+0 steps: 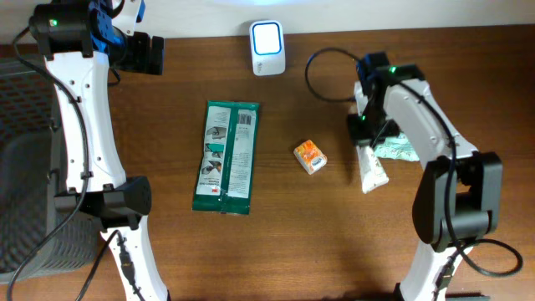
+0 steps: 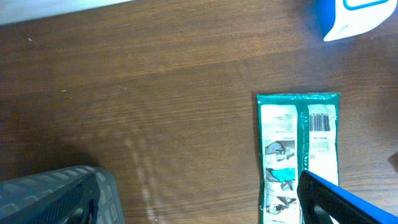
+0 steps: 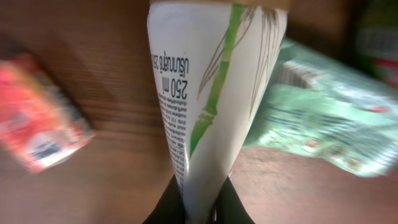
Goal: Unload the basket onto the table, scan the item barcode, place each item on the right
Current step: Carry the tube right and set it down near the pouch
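A white tube printed with a green bamboo stalk is pinched around its middle by my right gripper, which is shut on it. From overhead the tube is held above the table at the right, with the right gripper around its middle. The white scanner with a lit window stands at the back centre. My left gripper hovers at the back left, open and holding nothing. In the left wrist view its fingers frame bare wood, with the scanner at the top right corner.
A long green packet lies flat in the middle, its barcode facing up. A small orange box sits between the packet and the tube. A pale green pouch lies right beside the tube.
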`<state>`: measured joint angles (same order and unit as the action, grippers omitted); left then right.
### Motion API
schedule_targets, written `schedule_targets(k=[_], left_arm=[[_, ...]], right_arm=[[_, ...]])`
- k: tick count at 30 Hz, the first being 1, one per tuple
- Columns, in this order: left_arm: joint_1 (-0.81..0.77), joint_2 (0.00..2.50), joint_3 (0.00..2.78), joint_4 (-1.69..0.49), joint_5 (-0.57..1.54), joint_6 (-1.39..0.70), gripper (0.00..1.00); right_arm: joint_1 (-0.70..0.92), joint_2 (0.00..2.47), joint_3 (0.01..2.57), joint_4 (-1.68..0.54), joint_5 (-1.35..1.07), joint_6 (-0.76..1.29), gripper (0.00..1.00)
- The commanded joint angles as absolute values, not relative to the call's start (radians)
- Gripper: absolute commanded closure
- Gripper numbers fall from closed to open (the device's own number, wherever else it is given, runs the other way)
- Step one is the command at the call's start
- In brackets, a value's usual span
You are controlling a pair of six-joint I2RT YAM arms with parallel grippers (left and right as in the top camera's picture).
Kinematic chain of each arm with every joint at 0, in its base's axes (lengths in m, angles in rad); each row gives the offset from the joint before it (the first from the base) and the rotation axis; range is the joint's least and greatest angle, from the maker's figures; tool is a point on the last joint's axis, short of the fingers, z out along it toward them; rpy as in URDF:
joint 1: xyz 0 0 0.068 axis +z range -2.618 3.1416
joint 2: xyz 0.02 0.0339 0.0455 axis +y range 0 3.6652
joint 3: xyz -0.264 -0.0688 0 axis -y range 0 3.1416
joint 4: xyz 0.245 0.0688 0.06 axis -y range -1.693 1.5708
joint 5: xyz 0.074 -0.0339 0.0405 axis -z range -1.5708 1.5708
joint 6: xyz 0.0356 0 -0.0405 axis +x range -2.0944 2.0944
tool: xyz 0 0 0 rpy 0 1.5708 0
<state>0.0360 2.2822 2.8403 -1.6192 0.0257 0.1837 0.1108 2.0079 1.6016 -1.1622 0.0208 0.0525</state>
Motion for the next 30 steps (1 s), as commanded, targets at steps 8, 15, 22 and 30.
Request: schedule_targets(k=[8,15,22,30], left_arm=[[0.042,2.277,2.843,-1.618,0.033,0.193,0.01],[0.042,2.277,2.843,-1.618,0.033,0.193,0.01],[0.042,2.277,2.843,-1.618,0.033,0.192,0.01],[0.042,2.277,2.843,-1.618,0.033,0.193,0.01]], right_arm=[[-0.067,1.985,1.490,-1.092,0.139,0.061,0.90],[-0.109,1.983,1.519,-1.116,-0.018,0.060,0.38],[-0.097,1.913,1.839,-1.335,-0.155,0.001,0.34],[-0.078,1.889,2.123,-1.519,-0.359,-0.101,0.31]])
